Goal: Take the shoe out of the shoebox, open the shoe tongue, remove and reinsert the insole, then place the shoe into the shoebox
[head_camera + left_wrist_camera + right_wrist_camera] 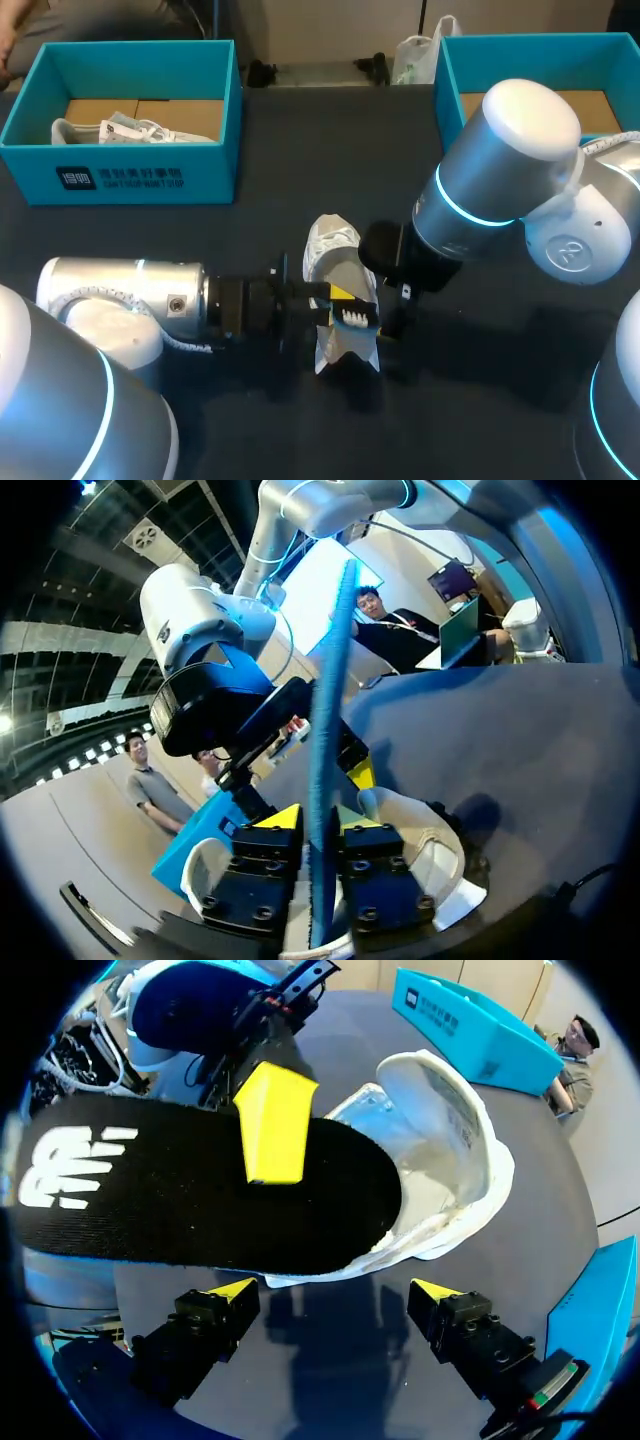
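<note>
White mesh shoe [333, 245] lies out on the dark table [280, 160] between the two arms. It is well apart from the teal cardboard shoebox [130, 178] beyond it on the left arm's side and from its twin [450, 75] on the right arm's side. The step in hand looks like the insole work, though I cannot tell whether the insole is on its way out or back in. Either way, the light shoe will likely slide unless something pins it, so the idle gripper should steady the shoe's collar first. The thin black foam insole with a white logo and blue underside [150, 1190] overlaps the shoe's opening at one end. It should travel along the shoe's length, leading end low, with no twist, since foam pinched at mid-length bends easily. The left arm [120, 295] lies low and nearly level, reaching in to the shoe. The right arm [490, 180] bends down to the shoe from the other side. The left gripper [315, 818] is clamped on the insole, one yellow tip on each face, right over the shoe. The right gripper [335, 1295] hangs just beside the shoe with its fingers spread and nothing between them.
</note>
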